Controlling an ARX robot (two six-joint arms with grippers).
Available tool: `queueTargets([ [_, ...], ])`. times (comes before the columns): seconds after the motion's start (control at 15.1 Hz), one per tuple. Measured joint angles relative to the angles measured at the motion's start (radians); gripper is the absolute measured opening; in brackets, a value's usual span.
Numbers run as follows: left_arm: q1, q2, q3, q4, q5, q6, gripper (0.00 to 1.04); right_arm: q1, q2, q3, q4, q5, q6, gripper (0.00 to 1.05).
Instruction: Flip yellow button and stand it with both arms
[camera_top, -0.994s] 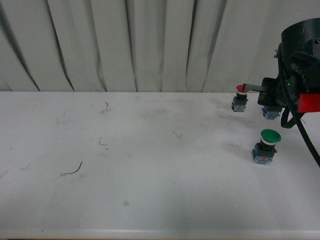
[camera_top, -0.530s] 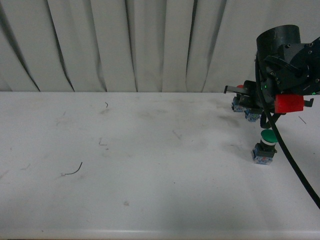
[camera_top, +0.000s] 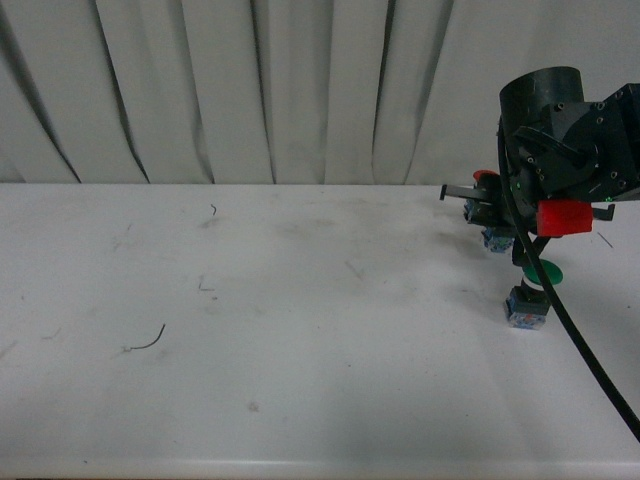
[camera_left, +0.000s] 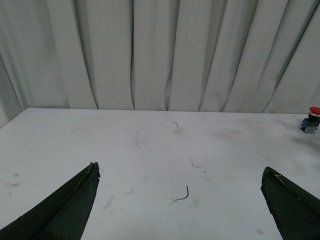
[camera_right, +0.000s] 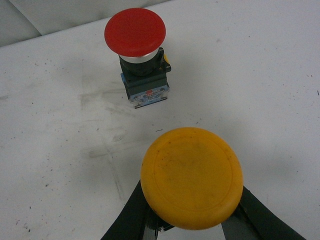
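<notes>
over the bench (camera_top: 300, 330) the right arm (camera_top: 570, 150) carries the yellow button (camera_right: 191, 177), its right pincer (camera_right: 192, 226) clamped beneath the cap. the shallow grip could let it slip or clip the red switch (camera_right: 135, 32) nearby, while the left pincer (camera_left: 180, 210) gapes wide and empty, well apart. since a second ago the arm has swung inward, partly hiding the green switch (camera_top: 527, 305).

Bulky black right arm (camera_top: 565, 140), cylindrical housing, red block (camera_top: 563, 218), thick black cable (camera_top: 600, 372); left pincer (camera_left: 180, 167) fingers (camera_left: 60, 215) black, tapered.
</notes>
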Motion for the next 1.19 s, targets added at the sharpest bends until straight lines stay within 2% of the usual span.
queueTargets([
  [0.86, 0.0, 0.0, 0.0, 0.0, 0.0, 0.0, 0.98, -0.014, 0.017, 0.0, -0.012, -0.002, -0.04, 0.29],
  [0.93, 0.0, 0.0, 0.0, 0.0, 0.0, 0.0, 0.98, -0.014, 0.017, 0.0, -0.013, -0.003, -0.044, 0.32],
  [1.19, 0.0, 0.0, 0.0, 0.0, 0.0, 0.0, 0.98, -0.014, 0.017, 0.0, -0.013, -0.004, -0.043, 0.77],
])
